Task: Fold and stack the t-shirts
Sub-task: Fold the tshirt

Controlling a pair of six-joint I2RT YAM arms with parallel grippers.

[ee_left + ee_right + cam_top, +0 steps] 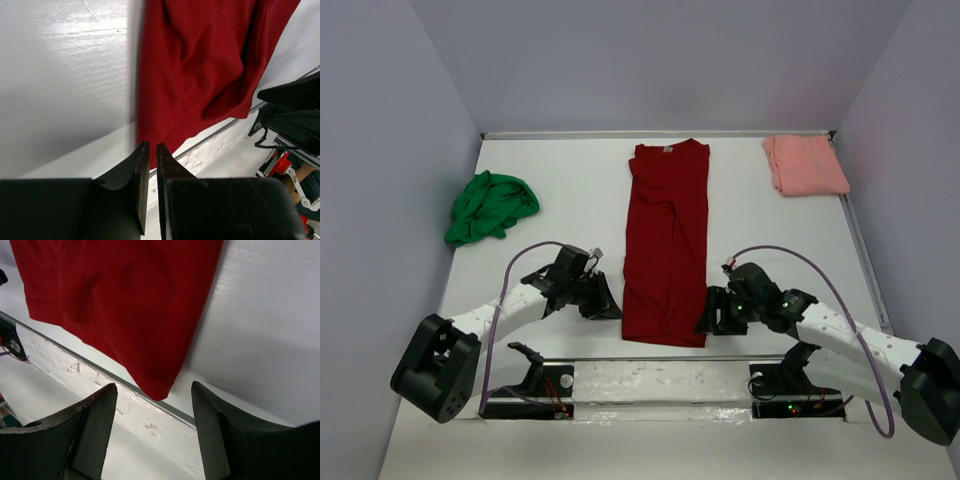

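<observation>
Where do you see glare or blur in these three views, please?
Left wrist: glare streaks the table beside the dark red shirt. Right wrist: even light, hem sharp. Top external: soft, diffuse light, faint shadows.

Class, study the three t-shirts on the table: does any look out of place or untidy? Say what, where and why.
The green t-shirt, at the left, lies crumpled in a heap. The pink t-shirt sits folded at the far right, and the dark red t-shirt lies flat in a long strip between them.
</observation>
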